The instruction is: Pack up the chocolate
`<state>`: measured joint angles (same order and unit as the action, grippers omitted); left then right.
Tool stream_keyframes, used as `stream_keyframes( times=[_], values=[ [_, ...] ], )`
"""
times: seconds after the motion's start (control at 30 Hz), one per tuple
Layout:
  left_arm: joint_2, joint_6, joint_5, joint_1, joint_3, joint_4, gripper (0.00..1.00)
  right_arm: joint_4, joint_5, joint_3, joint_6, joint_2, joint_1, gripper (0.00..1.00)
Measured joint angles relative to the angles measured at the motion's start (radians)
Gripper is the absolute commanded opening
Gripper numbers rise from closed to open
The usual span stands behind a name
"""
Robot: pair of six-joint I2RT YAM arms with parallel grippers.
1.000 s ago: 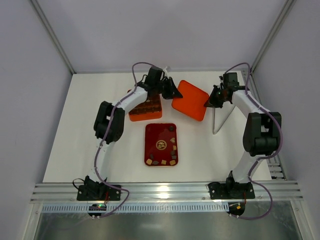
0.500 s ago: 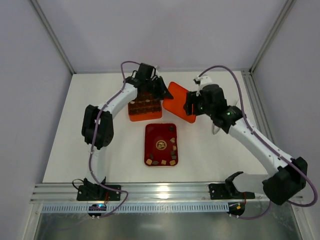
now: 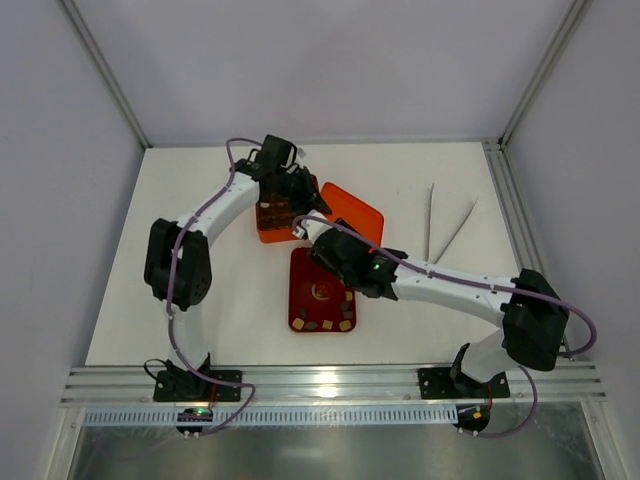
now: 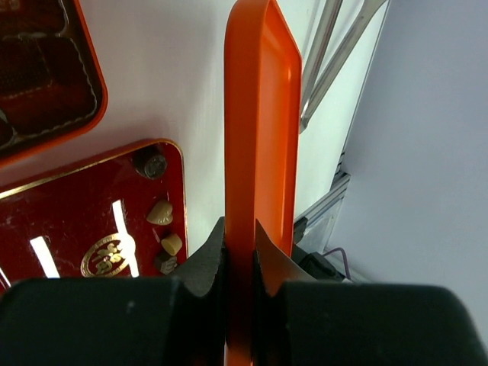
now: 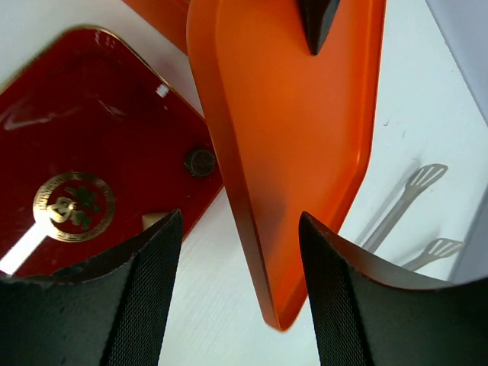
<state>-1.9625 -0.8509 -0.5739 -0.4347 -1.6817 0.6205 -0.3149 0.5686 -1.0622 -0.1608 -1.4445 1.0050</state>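
Small brown and tan pieces of chocolate (image 3: pixel 344 300) lie on the dark red tray (image 3: pixel 310 268), also seen as chocolate (image 4: pixel 160 212) on the tray (image 4: pixel 69 221). My left gripper (image 3: pixel 304 199) is shut on the rim of an orange lid (image 3: pixel 355 213), held edge-on between its fingers (image 4: pixel 207 259). My right gripper (image 3: pixel 320 230) is open, its jaws on either side of the corner of the lid (image 5: pixel 305 130) without touching it. The orange grid box (image 3: pixel 272 226) holds several dark pieces and is mostly hidden by the left arm.
Metal tongs (image 3: pixel 441 226) lie at the back right, also seen as tongs (image 5: pixel 408 200). The right forearm (image 3: pixel 450 283) crosses low over the table to the right of the red tray. The grid box's edge (image 4: pixel 46 84) lies just behind that tray.
The right arm has swung from the right rear to the centre and opened around the lid's corner. The left arm has drawn the lid leftward and tilted it.
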Motion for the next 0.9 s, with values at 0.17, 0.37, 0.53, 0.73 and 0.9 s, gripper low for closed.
stream_keyframes(
  times=[0.17, 0.37, 0.53, 0.73, 0.9],
  values=[
    [0.062, 0.003, -0.004, -0.001, 0.044, 0.024, 0.00, 0.015, 0.120, -0.022, -0.070, -0.113, 0.018, 0.49],
    [0.130, 0.005, -0.004, 0.005, 0.068, 0.027, 0.07, 0.074, 0.236, -0.063, -0.173, -0.156, 0.029, 0.15],
    [0.154, 0.030, -0.002, 0.018, 0.082, 0.052, 0.65, 0.126, 0.304, -0.070, -0.224, -0.171, 0.064, 0.04],
    [0.192, 0.097, 0.044, 0.028, 0.085, 0.058, 0.88, 0.133, 0.313, -0.119, -0.228, -0.169, 0.064, 0.04],
    [0.222, 0.103, 0.064, 0.093, 0.078, 0.027, 0.93, 0.044, 0.269, -0.185, -0.184, -0.135, 0.064, 0.04]
  ],
)
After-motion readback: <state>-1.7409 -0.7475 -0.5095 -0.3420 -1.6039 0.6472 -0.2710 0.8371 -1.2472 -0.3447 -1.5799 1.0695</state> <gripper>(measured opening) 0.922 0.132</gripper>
